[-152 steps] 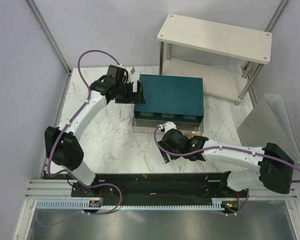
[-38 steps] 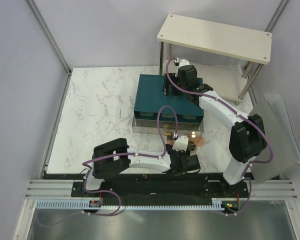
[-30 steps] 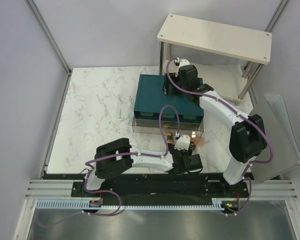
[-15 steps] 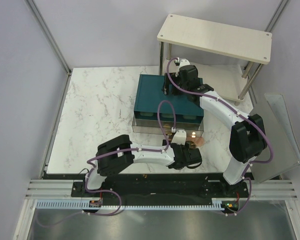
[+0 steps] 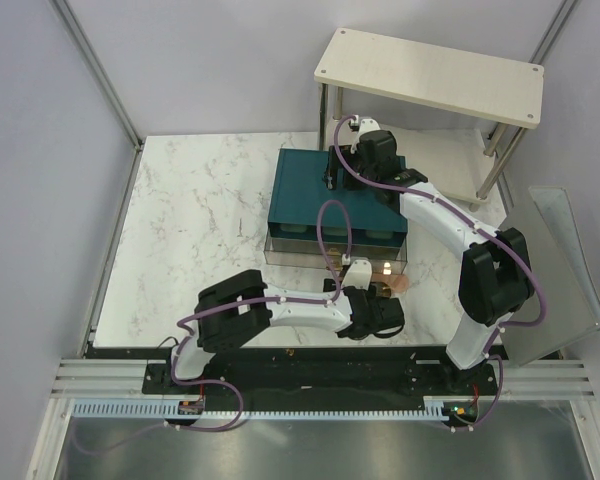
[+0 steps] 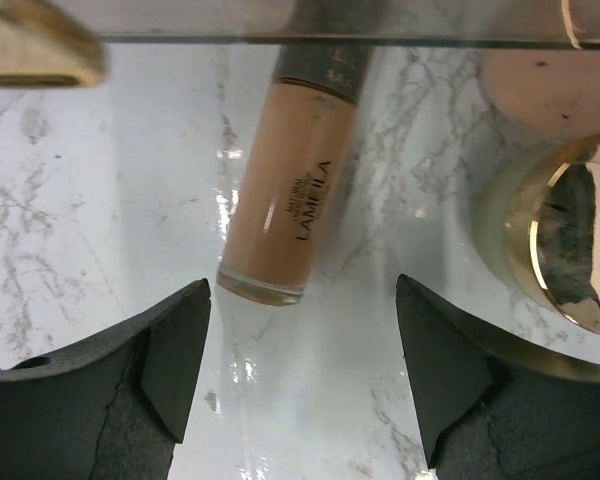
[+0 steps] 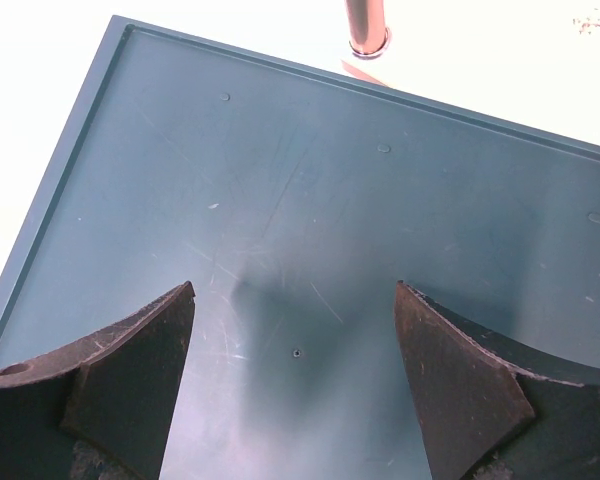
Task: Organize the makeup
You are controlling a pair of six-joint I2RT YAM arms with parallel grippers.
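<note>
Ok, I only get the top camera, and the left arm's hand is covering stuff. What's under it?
Observer: A peach-tan tube lies flat on the marble table, just ahead of the open left gripper, and nothing touches it.
Operator: Which way is its cap?
Observer: The dark cap points away from the gripper, toward the edge of the clear drawer.
Operator: Is anything else down there?
Observer: A gold-rimmed compact sits to the tube's right in the wrist view, apart from it.
</note>
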